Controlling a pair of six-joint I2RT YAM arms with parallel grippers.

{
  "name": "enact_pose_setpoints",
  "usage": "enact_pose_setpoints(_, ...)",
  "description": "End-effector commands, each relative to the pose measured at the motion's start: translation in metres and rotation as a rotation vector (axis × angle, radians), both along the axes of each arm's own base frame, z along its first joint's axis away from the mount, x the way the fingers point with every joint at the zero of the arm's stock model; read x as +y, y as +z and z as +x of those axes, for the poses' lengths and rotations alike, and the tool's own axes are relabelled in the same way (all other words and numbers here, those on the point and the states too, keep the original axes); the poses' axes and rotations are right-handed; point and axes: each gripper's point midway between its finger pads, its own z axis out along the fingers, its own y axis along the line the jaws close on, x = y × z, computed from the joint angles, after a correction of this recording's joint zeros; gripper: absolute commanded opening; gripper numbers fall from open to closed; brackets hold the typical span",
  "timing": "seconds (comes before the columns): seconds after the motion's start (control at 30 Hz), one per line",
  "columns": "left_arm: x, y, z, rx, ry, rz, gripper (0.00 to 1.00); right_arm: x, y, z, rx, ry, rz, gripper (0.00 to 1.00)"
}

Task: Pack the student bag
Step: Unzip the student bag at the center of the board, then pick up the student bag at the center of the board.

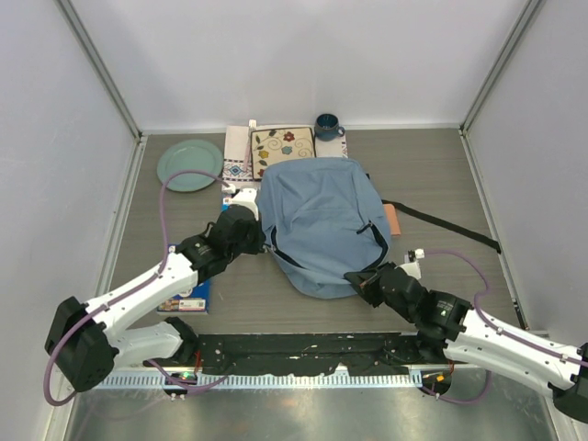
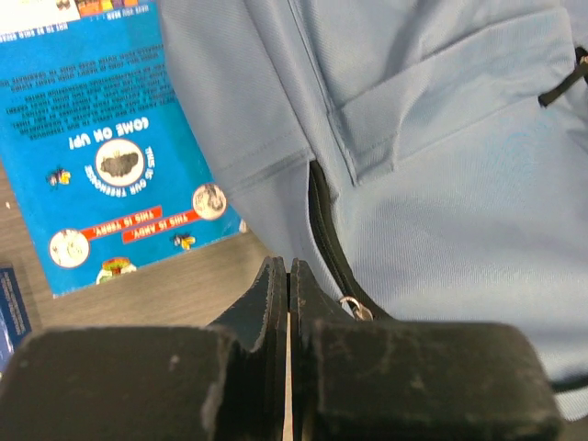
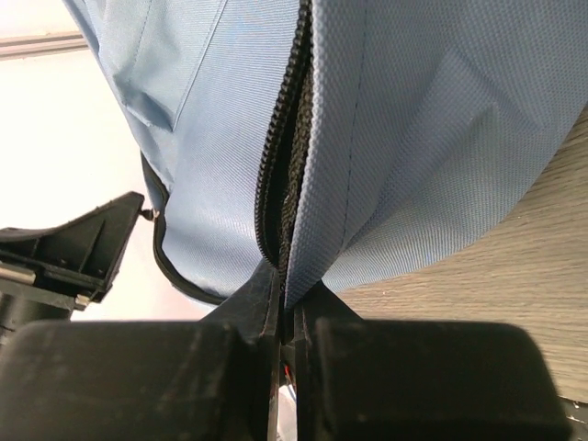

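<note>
**A:** Grip on the right gripper (image 3: 283, 277)?

**B:** Pinched shut on the bag (image 1: 317, 213) lip by the open zipper (image 3: 278, 165), I reckon to hold the mouth up. My left gripper (image 2: 288, 272) is closed by the zipper pull (image 2: 354, 309), holding nothing I can see. Bag lies mid-table (image 1: 441, 175), book (image 2: 101, 156) at its left edge.

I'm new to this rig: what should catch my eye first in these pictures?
The big light-blue student bag lies mid-table, its dark zipper partly open. The right gripper pinches fabric beside the zipper at the bag's near edge, and the left gripper is shut at its left edge. Along the far wall sit a green plate, an embroidered mat and a blue mug.
</note>
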Motion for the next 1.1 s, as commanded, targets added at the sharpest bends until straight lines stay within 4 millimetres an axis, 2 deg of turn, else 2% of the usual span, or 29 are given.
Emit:
enact_pose_setpoints(0.0, 0.032, 0.035, 0.051, -0.156, 0.153, 0.077, 0.0, -0.039, -0.037, -0.003, 0.007, -0.041, -0.219, 0.01)
enact_pose_setpoints(0.13, 0.022, 0.049, 0.068, -0.176, 0.146, 0.02, 0.0, -0.04, -0.04, -0.004, 0.005, -0.037, -0.212, 0.01)
enact_pose_setpoints(0.2, 0.017, 0.046, 0.073, -0.155, 0.141, 0.012, 0.0, -0.038, -0.035, -0.003, -0.013, -0.035, -0.192, 0.01)
enact_pose_setpoints(0.27, 0.012, 0.039, 0.07, -0.114, 0.121, 0.013, 0.0, -0.036, -0.033, -0.002, -0.027, -0.025, -0.187, 0.01)
enact_pose_setpoints(0.33, 0.003, 0.038, 0.064, -0.082, 0.087, -0.027, 0.06, -0.032, -0.025, 0.001, -0.057, -0.015, -0.17, 0.01)
enact_pose_setpoints(0.37, 0.0, 0.037, 0.061, -0.071, 0.071, -0.044, 0.1, -0.03, -0.021, 0.002, -0.067, -0.015, -0.16, 0.01)
enact_pose_setpoints(0.43, -0.01, 0.039, 0.05, -0.04, 0.03, -0.109, 0.28, -0.023, -0.007, 0.007, -0.109, -0.008, -0.134, 0.01)
enact_pose_setpoints(0.47, -0.012, 0.041, 0.046, -0.033, 0.017, -0.13, 0.39, -0.021, -0.001, 0.009, -0.125, -0.005, -0.122, 0.01)
enact_pose_setpoints(0.5, -0.017, 0.045, 0.037, -0.029, -0.017, -0.166, 0.56, -0.016, 0.015, 0.013, -0.157, -0.009, -0.094, 0.01)
enact_pose_setpoints(0.53, -0.018, 0.048, 0.033, -0.022, -0.018, -0.19, 0.64, -0.014, 0.021, 0.016, -0.175, -0.002, -0.103, 0.01)
enact_pose_setpoints(0.6, -0.017, 0.056, 0.024, -0.029, -0.032, -0.222, 0.77, -0.007, 0.05, 0.023, -0.239, 0.003, -0.076, 0.01)
enact_pose_setpoints(0.67, -0.014, 0.059, 0.016, -0.021, -0.027, -0.243, 0.85, 0.0, 0.064, 0.029, -0.274, 0.016, -0.098, 0.01)
enact_pose_setpoints(0.7, -0.013, 0.06, 0.013, -0.016, -0.023, -0.251, 0.91, 0.004, 0.085, 0.032, -0.303, 0.018, -0.079, 0.01)
enact_pose_setpoints(0.77, -0.014, 0.067, 0.005, -0.008, -0.025, -0.305, 0.95, 0.012, 0.098, 0.039, -0.333, 0.034, -0.102, 0.01)
enact_pose_setpoints(0.8, -0.013, 0.063, 0.003, 0.007, -0.015, -0.315, 0.95, 0.016, 0.114, 0.042, -0.355, 0.034, -0.087, 0.01)
enact_pose_setpoints(0.87, -0.023, 0.062, -0.009, 0.066, -0.039, -0.385, 0.95, 0.026, 0.124, 0.047, -0.376, 0.05, -0.092, 0.01)
enact_pose_setpoints(0.9, -0.024, 0.057, -0.013, 0.09, -0.039, -0.401, 0.95, 0.028, 0.137, 0.051, -0.399, 0.048, -0.085, 0.01)
enact_pose_setpoints(1.07, -0.037, 0.053, -0.029, 0.156, -0.044, -0.558, 0.97, 0.041, 0.148, 0.058, -0.419, 0.076, -0.094, 0.01)
